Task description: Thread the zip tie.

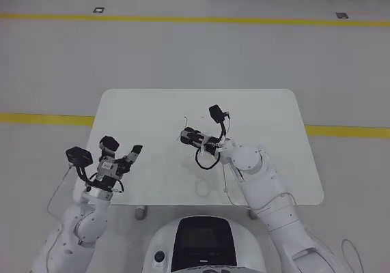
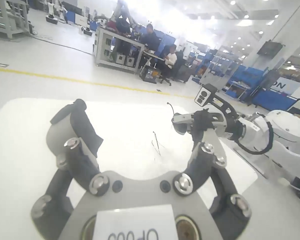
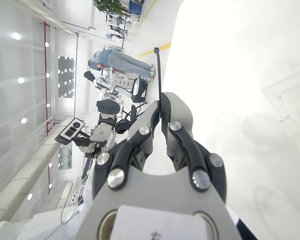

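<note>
Tabletop (image 1: pixel 270 109) first: it is white, and both arms are over it. My right gripper (image 3: pixel 162 103) sits near the middle of the tabletop, a little toward the left edge. Its fingers (image 3: pixel 172 111) are pressed together on the zip tie (image 3: pixel 158 76). The tie is a thin black strip, pinched at one end between the ribbed pads. The rest stands out straight past the fingertips and ends in a small blocky head at the free end. From the left wrist camera I see that head curving up above the right gripper's tip, toward the far edge.

My left gripper (image 2: pixel 140 116) hangs over the tabletop just inside the left edge, closer to the near-left corner. Its two fingers are spread wide apart, with nothing between them. It points across the tabletop toward the far edge and stays well apart from the right gripper.

A few thin dark strands (image 2: pixel 156 144) lie on the tabletop between the two grippers, nearer the right one. I cannot tell what they are.
</note>
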